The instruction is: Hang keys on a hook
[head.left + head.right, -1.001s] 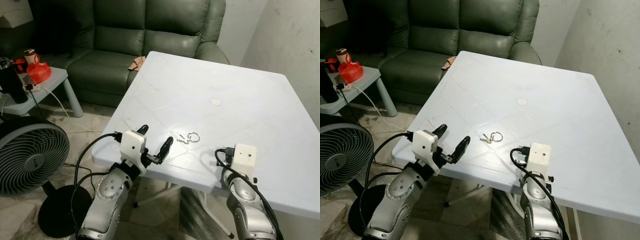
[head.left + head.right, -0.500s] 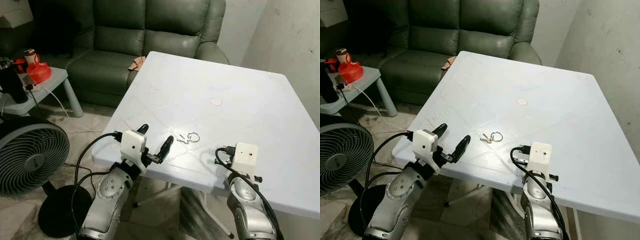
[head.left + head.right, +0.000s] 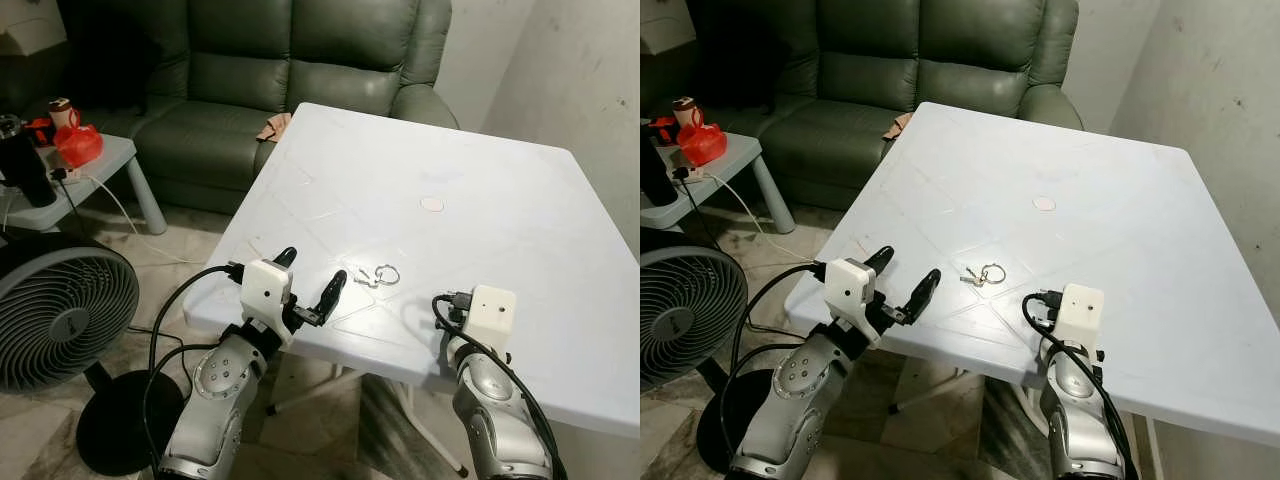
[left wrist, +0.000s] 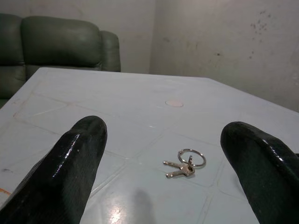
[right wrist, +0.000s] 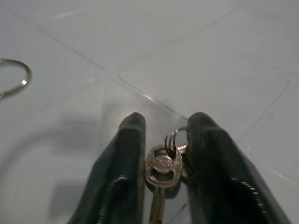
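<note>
The left gripper [image 3: 308, 283] hovers wide open at the white table [image 3: 520, 230] edge, facing a loose key set [image 3: 375, 275]. The right gripper [image 5: 163, 140] has its fingers on either side of a bunch of keys [image 5: 161, 170] low over the tabletop. Pickup is still under way; hanging remains, with no hook visible.
</note>
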`<state>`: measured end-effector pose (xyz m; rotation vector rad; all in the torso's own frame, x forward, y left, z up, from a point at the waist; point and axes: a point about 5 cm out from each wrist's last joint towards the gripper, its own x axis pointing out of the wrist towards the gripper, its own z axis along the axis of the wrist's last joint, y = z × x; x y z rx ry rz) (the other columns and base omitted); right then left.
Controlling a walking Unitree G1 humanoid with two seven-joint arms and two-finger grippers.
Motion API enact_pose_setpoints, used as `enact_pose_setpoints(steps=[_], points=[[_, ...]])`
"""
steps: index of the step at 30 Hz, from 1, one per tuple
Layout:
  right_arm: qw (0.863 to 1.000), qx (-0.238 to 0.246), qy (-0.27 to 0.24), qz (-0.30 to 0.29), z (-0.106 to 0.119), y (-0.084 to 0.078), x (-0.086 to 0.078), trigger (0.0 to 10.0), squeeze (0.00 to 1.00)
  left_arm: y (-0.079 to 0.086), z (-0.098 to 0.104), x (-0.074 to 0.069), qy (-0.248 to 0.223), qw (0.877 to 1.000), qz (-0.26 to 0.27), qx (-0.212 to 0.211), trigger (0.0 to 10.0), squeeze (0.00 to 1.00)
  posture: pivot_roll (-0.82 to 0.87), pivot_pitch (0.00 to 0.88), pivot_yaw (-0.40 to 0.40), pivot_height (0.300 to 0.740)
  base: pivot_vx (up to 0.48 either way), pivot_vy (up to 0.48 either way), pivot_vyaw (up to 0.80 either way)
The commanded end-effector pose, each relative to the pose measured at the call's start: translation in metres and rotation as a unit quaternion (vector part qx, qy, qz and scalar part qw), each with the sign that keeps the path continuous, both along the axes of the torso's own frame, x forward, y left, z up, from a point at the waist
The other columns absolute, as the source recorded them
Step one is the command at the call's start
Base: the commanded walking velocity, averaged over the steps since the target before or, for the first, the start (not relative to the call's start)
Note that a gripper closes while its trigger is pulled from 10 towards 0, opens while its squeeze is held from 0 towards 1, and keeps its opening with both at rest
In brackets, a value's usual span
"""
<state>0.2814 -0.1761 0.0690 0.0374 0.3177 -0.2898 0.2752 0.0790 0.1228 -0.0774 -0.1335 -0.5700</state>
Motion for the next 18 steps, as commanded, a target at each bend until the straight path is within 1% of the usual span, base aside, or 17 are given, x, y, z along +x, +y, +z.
enact_pose_setpoints(steps=[1,4,13,17,18], points=[[1.000,-0.009,-0.002,-0.008,0.0009,-0.0039,0.0015,10.0,1.00,-0.0033,-0.0030,0.0002,0.005,1.000,-0.008,0.007,10.0,0.00,-0.01,0.000,-0.068,0.740,0.000,0.000,0.00],[1.000,-0.011,-0.001,-0.010,-0.0009,-0.0049,0.0004,10.0,1.00,-0.0084,-0.0079,-0.0039,0.012,1.000,-0.020,0.013,10.0,0.00,-0.01,0.001,-0.065,0.740,0.000,0.000,0.00],[1.000,-0.018,-0.002,-0.020,-0.0033,-0.0087,-0.0030,10.0,1.00,-0.0119,-0.0110,-0.0084,0.014,0.999,-0.031,0.019,10.0,0.00,-0.03,0.006,-0.055,0.740,0.000,0.000,0.00],[1.000,-0.012,0.018,-0.011,-0.0082,-0.0074,-0.0061,10.0,1.00,-0.0115,-0.0104,-0.0072,0.013,0.999,-0.031,0.021,10.0,0.00,-0.02,0.006,-0.055,0.740,0.000,0.000,0.00],[1.000,-0.013,0.017,-0.006,-0.0084,-0.0067,-0.0063,10.0,0.00,-0.0110,-0.0100,-0.0068,0.013,0.999,-0.030,0.021,10.0,0.00,-0.02,0.006,-0.055,0.740,0.000,0.000,0.00]])
